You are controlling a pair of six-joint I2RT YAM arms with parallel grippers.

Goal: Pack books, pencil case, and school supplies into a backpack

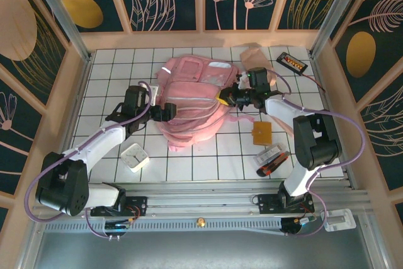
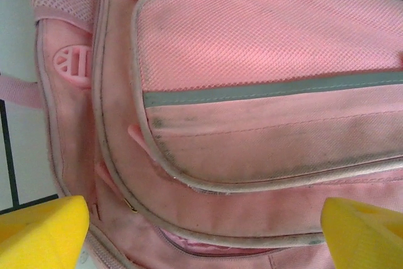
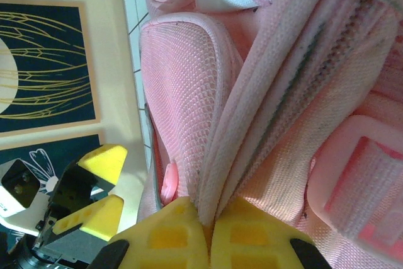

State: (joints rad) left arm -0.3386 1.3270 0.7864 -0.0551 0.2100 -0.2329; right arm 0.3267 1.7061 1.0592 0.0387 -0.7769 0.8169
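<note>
Early stage; as far as I can judge, packing has hardly begun. Nearest the arm bases, a white boxy item [image 1: 134, 155] sits left on the table [image 1: 189, 163]. On the right lie a clear-wrapped pack [image 1: 269, 154] and, touching it, a dark tool [image 1: 275, 167] with red-orange on it. Just beyond them is the orange-brown notebook [image 1: 262, 133]. None of these 3 is packed yet.

Mid-table, the backpack [image 1: 189, 127] lies flat between the arms. The right gripper [image 3: 208, 218] is clenched on a pink seam fold at the bag's right side. The left gripper [image 2: 201, 231] is released, with its jaws spread wide, hovering at the bag's left side over the front pocket.

Farthest back, right of the bag, the pencil case [image 1: 254, 53] lies out on the table near a black device [image 1: 293, 62].

What's left is to get the bag open and load at least the notebook, pencil case and pack.

Hard to make out:
- Whether the main zip is open.
- Whether anything is already inside the bag.
- What the white item and the dark tool are; both are too small to tell.
</note>
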